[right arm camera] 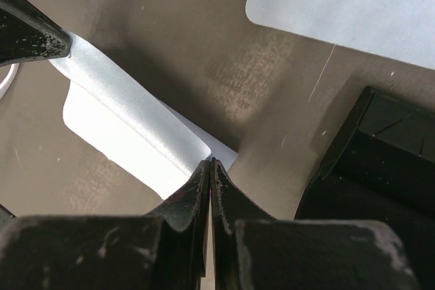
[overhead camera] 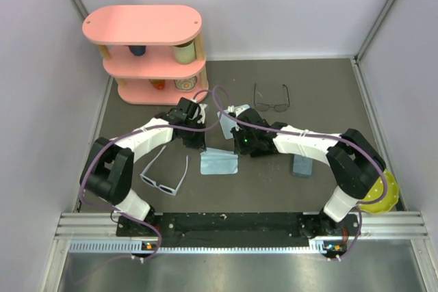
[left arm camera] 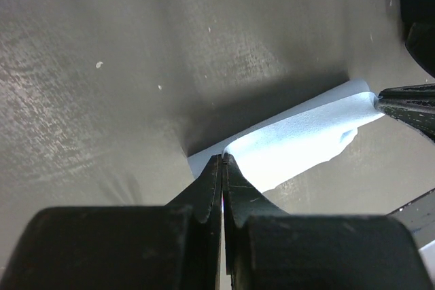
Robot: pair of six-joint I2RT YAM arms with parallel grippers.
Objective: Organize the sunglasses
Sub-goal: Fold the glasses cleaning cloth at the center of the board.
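Both pairs of jaws are pinched together on opposite corners of one light blue cloth (left arm camera: 299, 137), with the left gripper (left arm camera: 223, 161) at one end and the right gripper (right arm camera: 211, 164) at the other, so the cloth is stretched between them. The white-framed sunglasses (overhead camera: 164, 177) lie on the table behind the left gripper, back toward its base, arms unfolded and front bar on a diagonal; the left arm is nearer. The wire-framed sunglasses (overhead camera: 272, 104) lie just beyond the right gripper, front running crosswise, so they are probably that arm's pick once the cloth is let go.

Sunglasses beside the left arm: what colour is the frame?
White sunglasses, clearest in the top external view.
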